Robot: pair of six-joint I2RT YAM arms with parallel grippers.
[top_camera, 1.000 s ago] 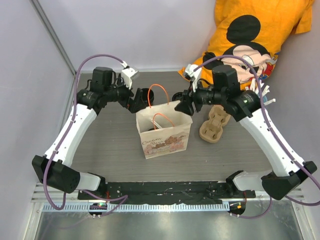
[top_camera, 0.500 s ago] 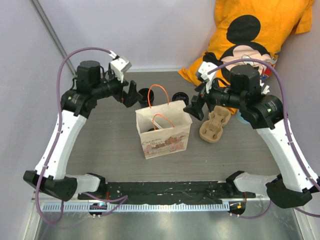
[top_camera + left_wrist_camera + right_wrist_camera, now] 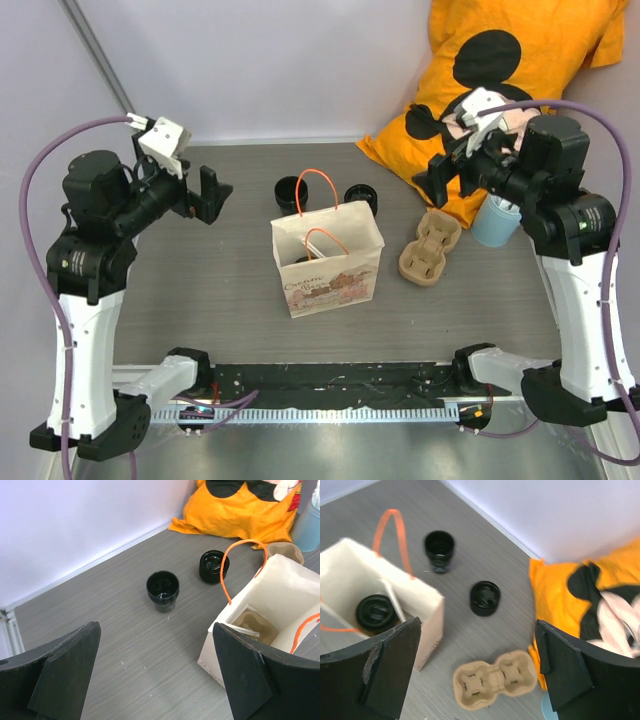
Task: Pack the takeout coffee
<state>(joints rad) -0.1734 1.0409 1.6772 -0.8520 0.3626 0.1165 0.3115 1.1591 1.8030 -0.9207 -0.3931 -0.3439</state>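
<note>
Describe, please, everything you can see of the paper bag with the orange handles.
The paper bag is light brown outside and white inside, with two thin orange cord handles and a dark printed picture with writing on its front. It stands upright, mouth open, near the middle of the grey table. A round black object lies inside it. The left gripper and the right gripper are both open and well away from it.

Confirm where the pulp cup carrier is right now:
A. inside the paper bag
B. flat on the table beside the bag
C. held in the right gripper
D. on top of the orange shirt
B: the cup carrier lies flat on the table, just to the right-arm side of the paper bag, while the right gripper hangs open and empty above it.
</note>
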